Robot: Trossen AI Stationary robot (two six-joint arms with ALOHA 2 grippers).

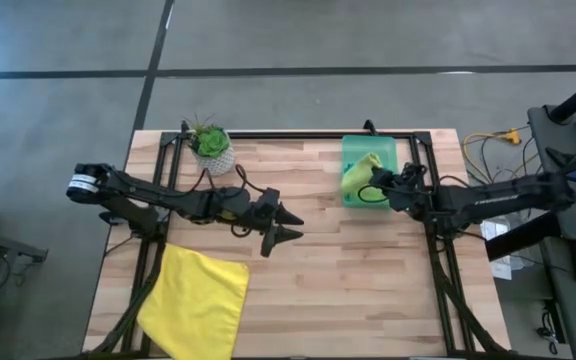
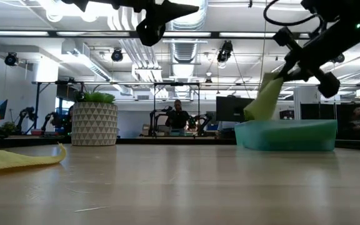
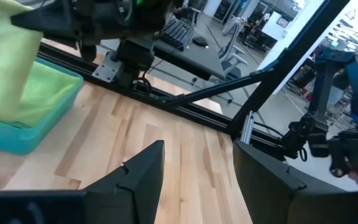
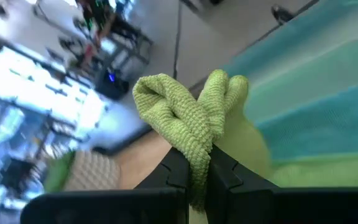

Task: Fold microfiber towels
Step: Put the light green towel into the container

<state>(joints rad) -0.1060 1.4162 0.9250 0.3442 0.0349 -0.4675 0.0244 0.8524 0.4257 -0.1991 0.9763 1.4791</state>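
High view. Your right gripper [image 1: 376, 186] sits over the green bin [image 1: 350, 150] at the far right of the tabletop [image 1: 368, 270], with a lime towel [image 1: 360, 170] bunched in front of it. The left gripper [image 1: 290, 224] hangs near the tabletop's middle, fingers spread, carrying nothing. A yellow towel [image 1: 196, 300] lies flat at the near left corner, well apart from both grippers. A potted plant [image 1: 211, 146] stands at the far left edge.

Low view. This one shows height, which the overhead cannot: the lime towel [image 2: 262, 99] hangs from the right gripper [image 2: 280, 74] in a limp drape, its lower end reaching down into the bin [image 2: 286, 136]. The yellow towel [image 2: 17, 159] lies thin on the tabletop, one corner curled up. People are visible in the room behind.

Left wrist view. The left fingers [image 3: 143, 180] stand apart with bare wood between them. More lime cloth [image 3: 39, 99] lies in the bin [image 3: 17, 140].

Right wrist view. Only here do you see the grip itself: the right fingers [image 4: 178, 169] are pressed together on a gathered fold of the lime towel [image 4: 185, 118], which bulges in soft loops above them.

Handling judgement. Expect these towels to be light, floppy and not at all fragile; they will sag and bunch from any single pinch. Take hold at a corner or edge, and use both grippers to spread one flat before folding.
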